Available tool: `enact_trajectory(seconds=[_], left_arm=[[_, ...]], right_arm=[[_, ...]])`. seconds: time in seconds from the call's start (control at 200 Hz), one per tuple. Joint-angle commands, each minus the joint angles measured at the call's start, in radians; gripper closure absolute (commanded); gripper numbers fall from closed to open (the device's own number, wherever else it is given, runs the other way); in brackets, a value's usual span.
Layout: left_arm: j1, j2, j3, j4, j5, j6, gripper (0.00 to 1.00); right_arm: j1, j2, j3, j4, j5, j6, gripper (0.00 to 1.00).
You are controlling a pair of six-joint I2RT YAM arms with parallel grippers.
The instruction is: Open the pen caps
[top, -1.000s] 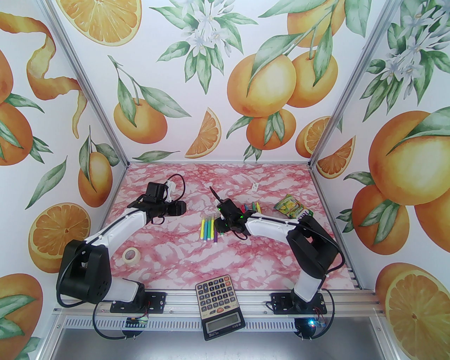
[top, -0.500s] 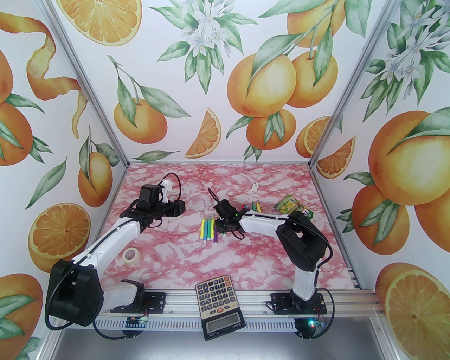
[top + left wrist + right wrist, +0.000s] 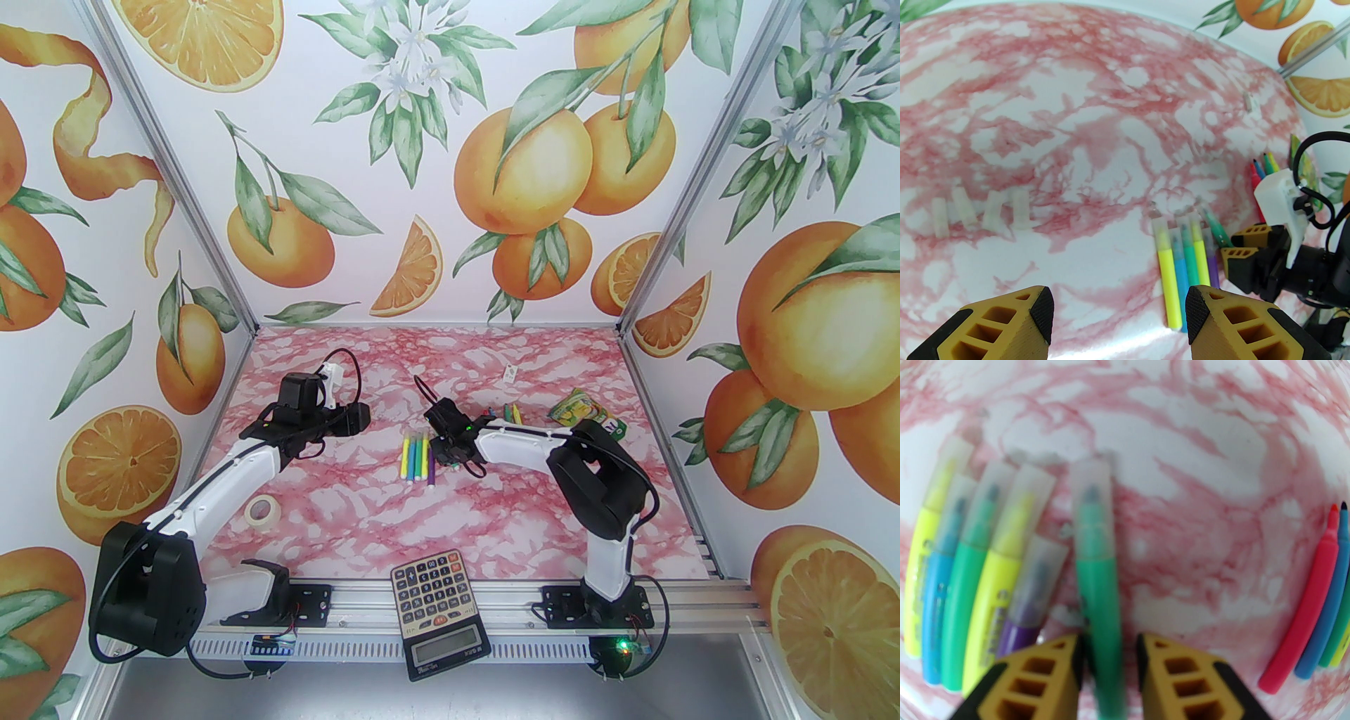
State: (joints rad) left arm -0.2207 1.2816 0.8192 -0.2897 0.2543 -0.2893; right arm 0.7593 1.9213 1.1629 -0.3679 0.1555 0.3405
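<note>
Green felt-tip pen [image 3: 1095,578] with a clear plastic cap [image 3: 1091,490] sits about mid-tabletop, slightly toward the far edge, just beside a row of five capped pens [image 3: 970,557] (yellow, blue, green, yellow, purple) on the pink marble tabletop [image 3: 351,506]. Right gripper [image 3: 1109,641] straddles the green barrel, jaws narrow, one each side. Thin dark slivers seem to show beside the barrel, but the blur is heavy, so cannot tell if the pads press. Left gripper [image 3: 1119,316] is wide and empty, hovering on the left-edge side of the row.

Handling guess: pen is light, stiff, smooth and round, so it rolls and slips. Cap is thin and probably a push fit. Hold the barrel low with one claw, pinch the cap mid-length with the other, pull straight along the axis.

Four loose clear caps [image 3: 981,214] lie further toward the left edge; uncapped pens [image 3: 1304,613] lie toward the right edge.

Hard to make out:
- the green pen's near end, cut off between the fingers
- whether the pen rests on the tabletop or is raised
- a small white tag [image 3: 509,373] near the far edge, too small to read
</note>
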Motion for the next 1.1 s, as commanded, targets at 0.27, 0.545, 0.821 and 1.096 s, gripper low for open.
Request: enact_trajectory(seconds=[0.27, 0.545, 0.821, 1.096], left_arm=[[0.007, 0.031, -0.024, 0.089, 0.1, -0.023, 0.34], [0.007, 0.06, -0.025, 0.147, 0.192, -0.043, 0.34], [0.001, 0.104, -0.017, 0.224, 0.306, -0.085, 0.34], [-0.021, 0.158, 0.018, 0.277, 0.362, -0.131, 0.34]], right_arm=[[0.008, 0.048, 0.031, -0.03, -0.008, 0.012, 0.74], [0.0, -0.013, 0.003, -0.004, -0.046, 0.014, 0.78], [-0.027, -0.136, -0.071, 0.106, -0.169, 0.02, 0.79], [-0.031, -0.237, -0.124, 0.17, -0.224, 0.004, 0.8]])
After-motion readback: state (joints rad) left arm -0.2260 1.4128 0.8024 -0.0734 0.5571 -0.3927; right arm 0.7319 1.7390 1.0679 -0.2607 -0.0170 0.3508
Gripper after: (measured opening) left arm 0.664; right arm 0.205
